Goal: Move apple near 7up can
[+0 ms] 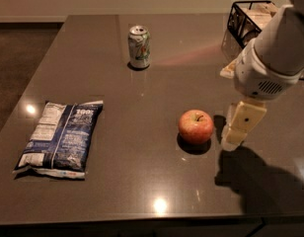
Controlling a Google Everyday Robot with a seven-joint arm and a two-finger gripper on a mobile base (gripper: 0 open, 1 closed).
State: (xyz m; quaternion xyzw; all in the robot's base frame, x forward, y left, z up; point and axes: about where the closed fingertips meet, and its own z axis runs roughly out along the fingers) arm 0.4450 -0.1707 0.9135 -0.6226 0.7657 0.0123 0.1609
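The end effector point(232, 141) hung low over the right side of the table point(142, 98), pointing downward, its cream-coloured tip close above the dark surface. From this angle it showed as two separate pale fingers, spread open. Nothing could be seen in its hold. Above it, the bulky white wrist and arm point(275, 53) rose toward the upper right corner, and a broad shadow point(250, 177) of the arm lay on the table on the near side.

Just to the left of the end effector sat the apple point(196, 126) - red-orange with a paler patch and a short stem at the top. It rested on the table with a narrow gap between it and the end effector, the two apparently not touching.

The 7up can point(139, 47) stood upright toward the far side of the table, left of the apple and well apart from it, its silver top facing up.

A dark blue chip bag point(60, 138) lay flat near the left edge, on the near side - well apart from both the apple and the can. At the far right corner, partly hidden behind the arm, stood a black wire basket point(241, 21) holding pale items I could not make out.
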